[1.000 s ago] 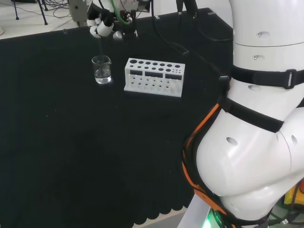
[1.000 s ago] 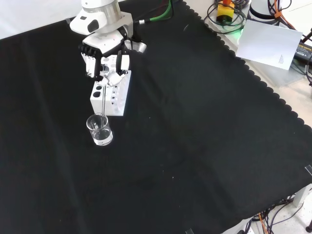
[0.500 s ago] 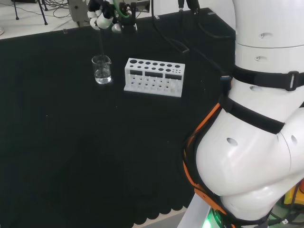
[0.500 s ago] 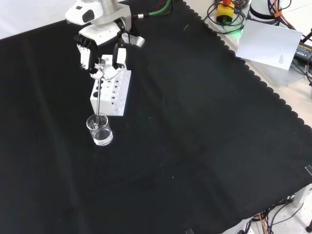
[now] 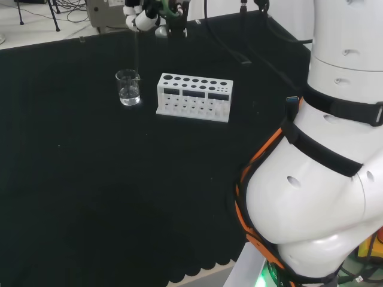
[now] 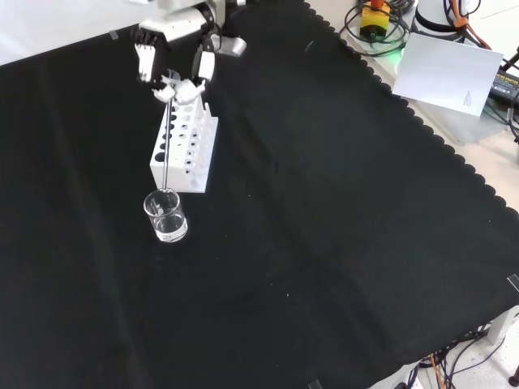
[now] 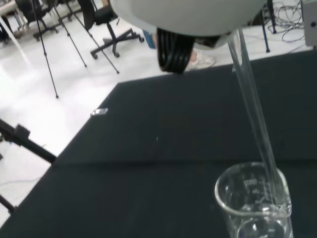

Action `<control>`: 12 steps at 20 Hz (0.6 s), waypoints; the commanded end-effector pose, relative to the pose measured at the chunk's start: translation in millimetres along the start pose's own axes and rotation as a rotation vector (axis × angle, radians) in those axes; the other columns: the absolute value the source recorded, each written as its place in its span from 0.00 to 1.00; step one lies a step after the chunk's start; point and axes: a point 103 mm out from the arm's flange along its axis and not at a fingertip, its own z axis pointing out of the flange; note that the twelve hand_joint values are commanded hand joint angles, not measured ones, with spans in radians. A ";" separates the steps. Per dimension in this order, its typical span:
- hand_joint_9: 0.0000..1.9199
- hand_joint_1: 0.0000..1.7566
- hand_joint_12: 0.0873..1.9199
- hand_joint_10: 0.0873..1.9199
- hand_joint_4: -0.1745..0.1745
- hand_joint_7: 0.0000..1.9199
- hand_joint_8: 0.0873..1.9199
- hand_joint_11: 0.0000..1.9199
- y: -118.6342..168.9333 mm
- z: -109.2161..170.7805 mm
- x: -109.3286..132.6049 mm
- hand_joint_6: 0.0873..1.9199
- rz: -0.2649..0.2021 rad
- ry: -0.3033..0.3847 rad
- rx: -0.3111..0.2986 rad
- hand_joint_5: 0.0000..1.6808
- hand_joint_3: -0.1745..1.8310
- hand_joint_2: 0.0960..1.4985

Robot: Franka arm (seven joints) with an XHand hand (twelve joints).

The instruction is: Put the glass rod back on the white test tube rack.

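Front view, nearest first: the beaker (image 6: 165,215) stands on the black worktop (image 6: 324,243), the glass rod (image 6: 166,146) now lifted almost clear of its rim. Beyond, the white test tube rack (image 6: 186,144) waits. Farthest, the hand (image 6: 174,61) has risen, fingers pinching the rod's top.

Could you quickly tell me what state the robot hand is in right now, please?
Robot hand: shut on the glass rod, pinching its upper end, with the lower end at the rim of the beaker.
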 end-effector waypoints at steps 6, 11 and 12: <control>0.82 0.74 0.42 0.52 0.00 0.60 0.65 0.86 -12.5 -45.2 -9.2 0.44 0.020 0.001 -0.089 0.64 0.55 0.37; 0.82 0.74 0.42 0.52 0.00 0.60 0.65 0.86 -12.9 -51.2 -9.2 0.44 0.025 -0.012 -0.095 0.64 0.55 0.37; 0.82 0.74 0.42 0.52 0.00 0.60 0.65 0.86 -13.0 -52.5 -9.2 0.44 0.024 -0.015 -0.095 0.64 0.55 0.37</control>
